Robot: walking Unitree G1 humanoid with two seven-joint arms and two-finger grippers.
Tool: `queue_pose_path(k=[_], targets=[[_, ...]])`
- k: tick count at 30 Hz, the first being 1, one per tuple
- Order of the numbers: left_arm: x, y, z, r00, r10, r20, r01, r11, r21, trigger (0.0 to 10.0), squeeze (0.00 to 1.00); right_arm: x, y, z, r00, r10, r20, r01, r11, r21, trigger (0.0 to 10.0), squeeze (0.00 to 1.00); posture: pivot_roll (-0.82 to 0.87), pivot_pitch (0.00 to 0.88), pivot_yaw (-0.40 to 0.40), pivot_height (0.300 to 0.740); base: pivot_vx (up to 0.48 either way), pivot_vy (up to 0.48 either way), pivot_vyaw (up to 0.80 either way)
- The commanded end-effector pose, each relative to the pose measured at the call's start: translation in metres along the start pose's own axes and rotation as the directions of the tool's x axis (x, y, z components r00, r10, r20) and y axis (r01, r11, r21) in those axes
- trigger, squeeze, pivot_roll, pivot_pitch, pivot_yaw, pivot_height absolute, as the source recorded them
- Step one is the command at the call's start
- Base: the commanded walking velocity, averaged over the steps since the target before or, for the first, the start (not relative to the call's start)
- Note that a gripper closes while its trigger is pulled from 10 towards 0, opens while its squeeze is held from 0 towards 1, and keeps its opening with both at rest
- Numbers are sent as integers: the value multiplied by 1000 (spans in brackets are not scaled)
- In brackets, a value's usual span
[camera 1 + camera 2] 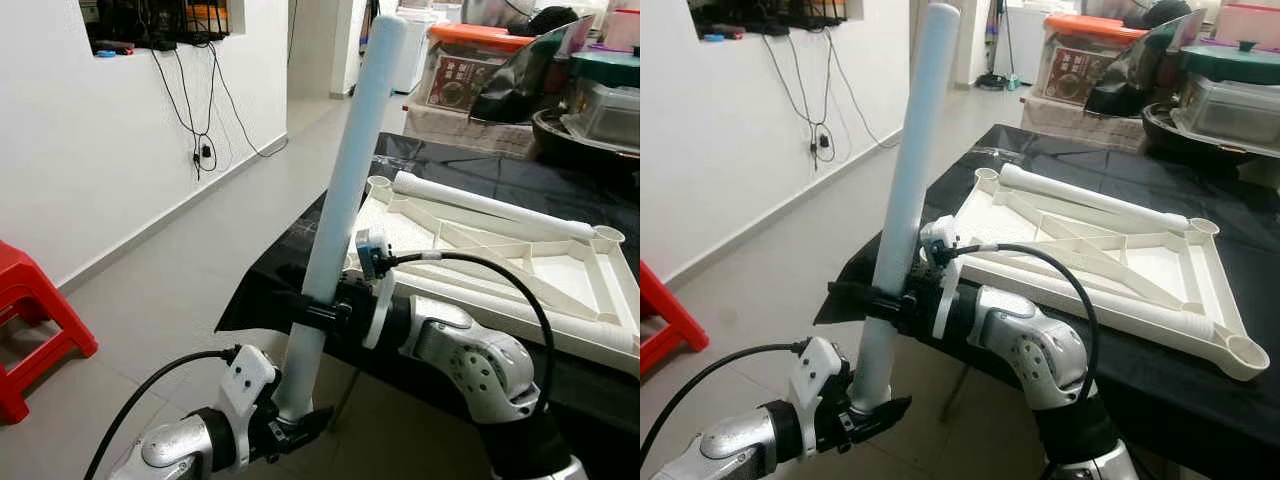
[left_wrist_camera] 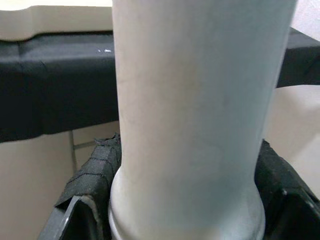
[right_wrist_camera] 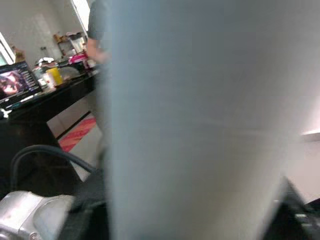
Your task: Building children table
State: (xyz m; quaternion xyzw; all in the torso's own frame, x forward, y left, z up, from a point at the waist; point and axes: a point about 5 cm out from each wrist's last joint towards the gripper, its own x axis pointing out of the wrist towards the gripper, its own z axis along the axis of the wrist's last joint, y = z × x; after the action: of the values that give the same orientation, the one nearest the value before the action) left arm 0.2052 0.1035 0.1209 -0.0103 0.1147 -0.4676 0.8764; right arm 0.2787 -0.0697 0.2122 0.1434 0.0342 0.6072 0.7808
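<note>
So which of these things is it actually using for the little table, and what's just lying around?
In use:
- pale blue leg tube, held upright by left pincer and right pincer
- upturned white tabletop on the black table

Lying about:
- red stool
- orange-lidded box
- wall cables

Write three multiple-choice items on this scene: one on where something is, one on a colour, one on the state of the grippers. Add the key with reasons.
1. Where does the upturned white tabletop lie?
A. on the floor
B. on the black-covered table
C. on the red stool

2. What colour is the stool by the wall?
A. red
B. blue
C. white

3. How is the white table leg held?
A. by the left gripper alone
B. by neither gripper
C. by both grippers, the left at its lower end, the right gripper higher up

Key: 1 B, the tabletop rests on the black cover. 2 A, the stool is plainly red. 3 C, black fingers clamp the leg at two heights.
</note>
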Motion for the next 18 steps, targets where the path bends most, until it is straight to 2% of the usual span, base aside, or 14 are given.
queue_pose_path(k=[1, 14, 15, 18], targets=[[3, -10, 4, 998, -64, 11, 63, 998, 10, 10000, 0, 3, 4, -2, 1000, 17, -11, -17, 1000, -11, 0, 0, 166, 0, -49, 740, 0, 0, 0], [2, -6, 4, 999, -46, 3, 46, 999, 2, 10000, 0, 1, 7, -4, 999, 38, -17, -38, 999, 7, 0, 0, 167, 0, -51, 740, 0, 0, 0], [2, -7, 4, 999, -48, 3, 48, 999, 2, 10000, 0, 2, 7, -5, 999, 38, -23, -38, 999, 4, 9804, 0, 167, 0, -51, 740, 0, 0, 0], [4, -9, 5, 998, -55, 5, 55, 998, 1, 10000, 0, 2, 8, -6, 999, 37, -27, -37, 999, -1, 10000, 0, 167, 0, -53, 740, 0, 0, 0]])
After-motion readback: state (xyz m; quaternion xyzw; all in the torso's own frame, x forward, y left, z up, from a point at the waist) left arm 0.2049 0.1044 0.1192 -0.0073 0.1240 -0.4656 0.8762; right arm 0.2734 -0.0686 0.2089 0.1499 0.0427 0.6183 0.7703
